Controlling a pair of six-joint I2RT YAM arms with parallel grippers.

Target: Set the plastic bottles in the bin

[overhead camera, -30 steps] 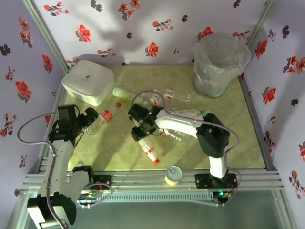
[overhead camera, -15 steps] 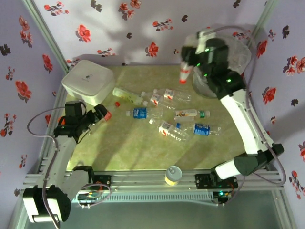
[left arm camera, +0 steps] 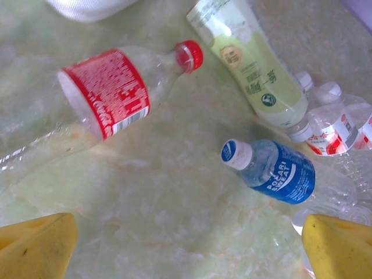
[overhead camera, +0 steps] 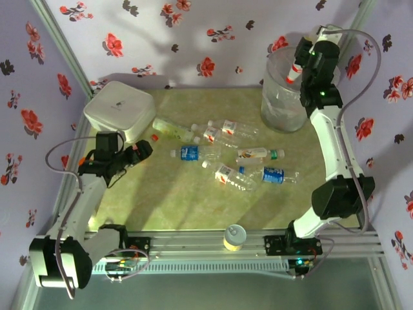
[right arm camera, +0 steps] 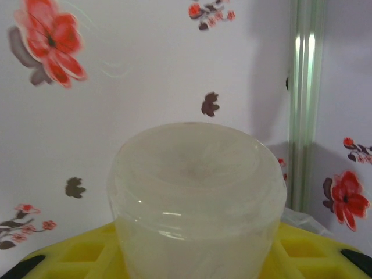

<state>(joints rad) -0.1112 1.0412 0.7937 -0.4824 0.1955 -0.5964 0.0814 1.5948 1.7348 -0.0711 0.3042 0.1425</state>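
Holding bottle (right arm camera: 197, 197) mid-body in right gripper (overhead camera: 301, 61) over bin (overhead camera: 277, 111), 1 o'clock | probably light, crushable, slick | left gripper (left arm camera: 186, 247) gaping, empty

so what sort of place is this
Likely a robot test cell rather than a home: flower-printed walls on a silver aluminium frame, enclosing a pale green marbled tabletop with scattered clear plastic bottles.

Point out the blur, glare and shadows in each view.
Top external: soft shadows fall across the flowered wall. Left wrist: the red-labelled bottle is sharp, the yellow fingertips soft. Right wrist: the held bottle looms close and blurred; a bright streak runs down the metal post.
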